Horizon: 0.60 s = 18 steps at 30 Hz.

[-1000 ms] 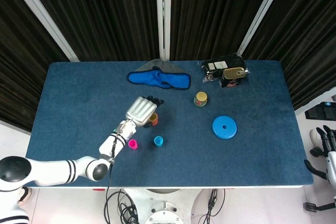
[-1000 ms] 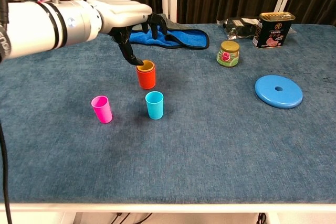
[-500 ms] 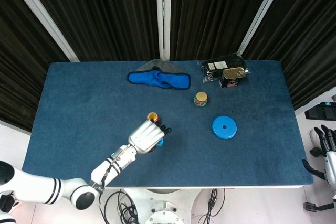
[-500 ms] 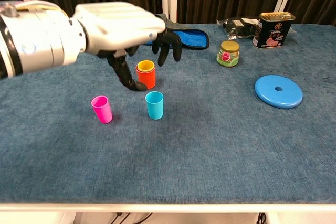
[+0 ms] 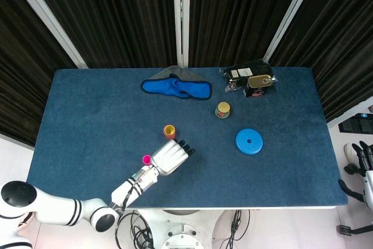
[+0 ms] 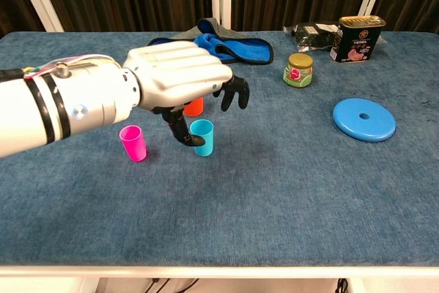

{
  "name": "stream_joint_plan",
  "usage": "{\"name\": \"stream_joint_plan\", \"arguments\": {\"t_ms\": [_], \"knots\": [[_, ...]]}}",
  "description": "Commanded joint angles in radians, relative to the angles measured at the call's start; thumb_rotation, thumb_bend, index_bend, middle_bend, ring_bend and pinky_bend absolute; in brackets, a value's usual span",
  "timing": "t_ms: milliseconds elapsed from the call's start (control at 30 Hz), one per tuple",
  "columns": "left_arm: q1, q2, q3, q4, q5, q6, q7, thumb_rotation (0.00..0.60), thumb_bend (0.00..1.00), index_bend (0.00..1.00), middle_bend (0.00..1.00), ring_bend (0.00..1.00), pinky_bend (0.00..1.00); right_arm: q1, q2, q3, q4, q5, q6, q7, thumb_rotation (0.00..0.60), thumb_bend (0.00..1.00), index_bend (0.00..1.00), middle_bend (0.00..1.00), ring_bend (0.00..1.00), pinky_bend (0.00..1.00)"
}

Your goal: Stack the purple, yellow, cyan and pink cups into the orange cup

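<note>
The cyan cup (image 6: 202, 136) stands on the blue tabletop (image 6: 309, 183), just in front of the orange cup (image 5: 169, 131) that carries a yellow one inside, with the pink cup (image 6: 133, 143) off to its left. I have my left robot hand (image 6: 184, 80) poised palm-down over the cyan cup, fingers spread and curled downward, grasping nothing. My right robot hand (image 5: 362, 161) hangs off the tabletop's edge; it is open and empty

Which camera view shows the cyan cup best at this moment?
The chest view. There the cyan cup stands upright on the table, with most of its side and rim showing beside a fingertip of the left hand. In the head view the hand covers the cup, so it cannot be seen.
</note>
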Motion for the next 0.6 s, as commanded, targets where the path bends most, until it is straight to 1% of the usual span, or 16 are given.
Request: {"name": "stream_joint_plan", "arguments": {"t_ms": [33,400,500,600], "knots": [[0.003,-0.014,-0.011,0.029,0.008,-0.004,-0.015,0.600,0.21,0.27,0.33,0.28,0.50,0.002,-0.001,0.000,0.004,0.003,-0.005,0.003,0.600,0.17,0.00,0.00,0.00,0.00],[0.004,-0.050,-0.021,0.121,-0.061,-0.090,-0.052,0.600,0.21,0.28,0.33,0.28,0.50,0.004,-0.005,0.001,0.019,0.011,-0.019,0.016,0.600,0.17,0.00,0.00,0.00,0.00],[0.003,-0.058,-0.025,0.138,-0.071,-0.098,-0.051,0.600,0.21,0.31,0.34,0.29,0.51,0.005,-0.006,0.001,0.023,0.012,-0.021,0.019,0.600,0.17,0.00,0.00,0.00,0.00],[0.004,-0.066,-0.027,0.149,-0.080,-0.101,-0.047,0.600,0.21,0.35,0.36,0.33,0.53,0.005,-0.007,0.000,0.026,0.012,-0.023,0.022,0.600,0.17,0.00,0.00,0.00,0.00]]}}
